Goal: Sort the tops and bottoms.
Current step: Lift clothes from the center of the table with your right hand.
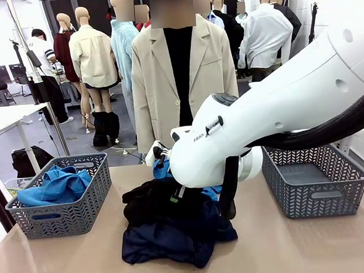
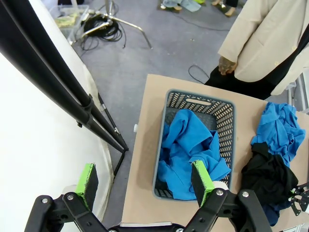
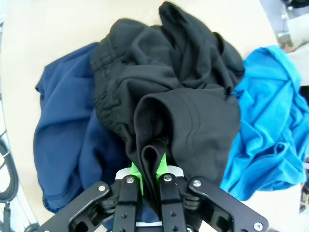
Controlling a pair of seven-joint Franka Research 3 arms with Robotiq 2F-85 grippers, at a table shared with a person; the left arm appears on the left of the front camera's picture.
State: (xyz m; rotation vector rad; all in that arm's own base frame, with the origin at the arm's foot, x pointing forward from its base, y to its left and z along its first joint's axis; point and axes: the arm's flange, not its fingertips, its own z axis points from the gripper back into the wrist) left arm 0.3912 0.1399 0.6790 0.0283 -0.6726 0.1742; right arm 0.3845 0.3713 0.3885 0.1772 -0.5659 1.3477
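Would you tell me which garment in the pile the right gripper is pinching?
The black garment, topmost; the right gripper pinches its fold. The dark navy garment and bright blue garment lie ungripped.

The tan table (image 1: 300, 247) bears a left basket (image 1: 76, 217), a right basket (image 1: 315, 196) and, between them, a heap of garments (image 1: 169, 236).
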